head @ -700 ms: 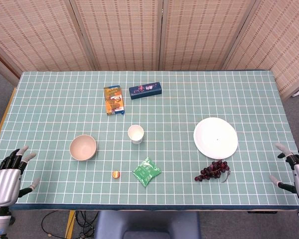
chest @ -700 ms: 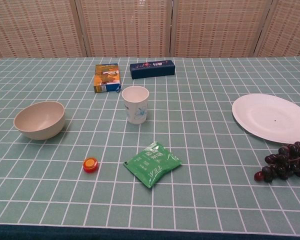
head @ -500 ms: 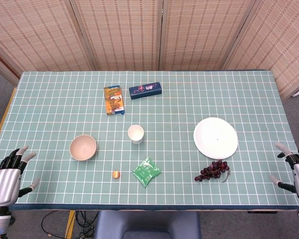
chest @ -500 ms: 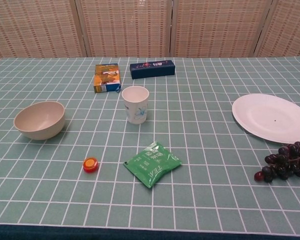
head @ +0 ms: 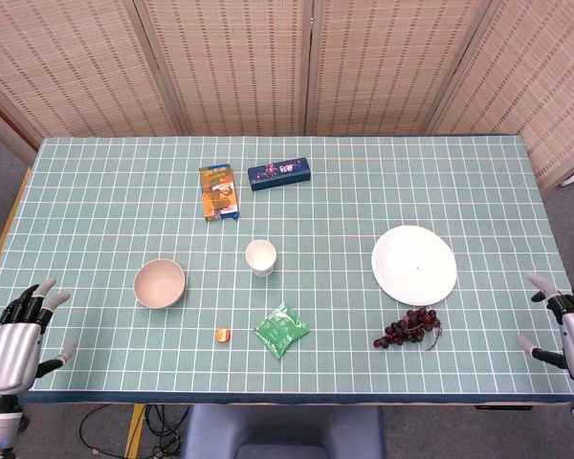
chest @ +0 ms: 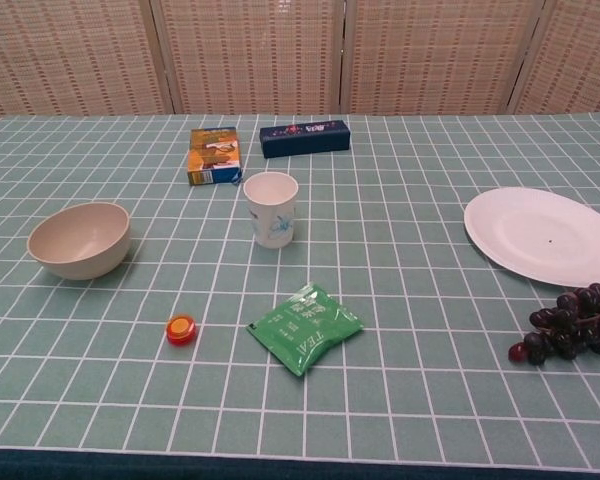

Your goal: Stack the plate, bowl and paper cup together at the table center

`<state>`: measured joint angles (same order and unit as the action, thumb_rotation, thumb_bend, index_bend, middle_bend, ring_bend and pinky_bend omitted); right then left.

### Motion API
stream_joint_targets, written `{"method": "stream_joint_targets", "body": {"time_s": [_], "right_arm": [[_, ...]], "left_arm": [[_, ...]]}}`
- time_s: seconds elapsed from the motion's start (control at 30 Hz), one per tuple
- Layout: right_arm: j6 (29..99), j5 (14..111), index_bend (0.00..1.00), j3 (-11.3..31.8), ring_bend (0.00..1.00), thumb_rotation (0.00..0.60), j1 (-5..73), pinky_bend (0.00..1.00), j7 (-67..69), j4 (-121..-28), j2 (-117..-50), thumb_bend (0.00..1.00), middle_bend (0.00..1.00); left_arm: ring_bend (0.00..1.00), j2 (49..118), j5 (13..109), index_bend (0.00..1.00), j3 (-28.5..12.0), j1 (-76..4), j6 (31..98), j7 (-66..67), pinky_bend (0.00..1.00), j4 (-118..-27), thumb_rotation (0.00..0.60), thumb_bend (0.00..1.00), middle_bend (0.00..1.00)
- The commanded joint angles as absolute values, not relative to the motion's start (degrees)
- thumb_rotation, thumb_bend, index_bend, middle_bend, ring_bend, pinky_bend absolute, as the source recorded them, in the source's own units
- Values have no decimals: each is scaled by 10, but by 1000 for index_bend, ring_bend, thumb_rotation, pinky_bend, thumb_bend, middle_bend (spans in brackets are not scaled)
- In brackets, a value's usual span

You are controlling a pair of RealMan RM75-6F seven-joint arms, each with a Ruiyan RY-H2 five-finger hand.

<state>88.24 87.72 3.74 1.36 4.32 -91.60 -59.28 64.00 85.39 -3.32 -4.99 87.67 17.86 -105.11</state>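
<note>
A white plate point(head: 413, 264) point(chest: 542, 234) lies flat on the right side of the table. Near the centre stands an upright white paper cup point(head: 260, 257) point(chest: 271, 208). A beige bowl point(head: 160, 282) point(chest: 79, 239) sits on the left. My left hand point(head: 11, 342) hovers at the table's front left corner, fingers apart and holding nothing. At the front right edge, my right hand point(head: 566, 335) is likewise spread and empty. Both hands are far from the three objects and show only in the head view.
A green snack packet point(head: 281, 330) point(chest: 305, 327) and a small orange cap point(head: 223, 335) point(chest: 181, 328) lie in front of the cup. Dark grapes point(head: 408, 327) point(chest: 567, 325) touch the plate's near edge. An orange box point(head: 218, 192) and a dark blue box point(head: 278, 173) lie behind.
My left hand has not moved. Nothing else has moved.
</note>
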Motion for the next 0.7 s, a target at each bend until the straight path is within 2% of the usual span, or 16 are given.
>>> {"method": "stream_joint_targets", "body": {"time_s": [0.03,0.7], "right_arm": [[882,877,168,38,393,600,14,585,43,-916,-593,36,376],[852,890,168,37,393,600,39,585,20,-927,-593,36,376]], "left_arm": [[109,640,854,221,-34,-50,877,178,192,-1051,600,221,103],[109,640,849,221,-34,-50,874,175,192,-1047,600,220,103]]}}
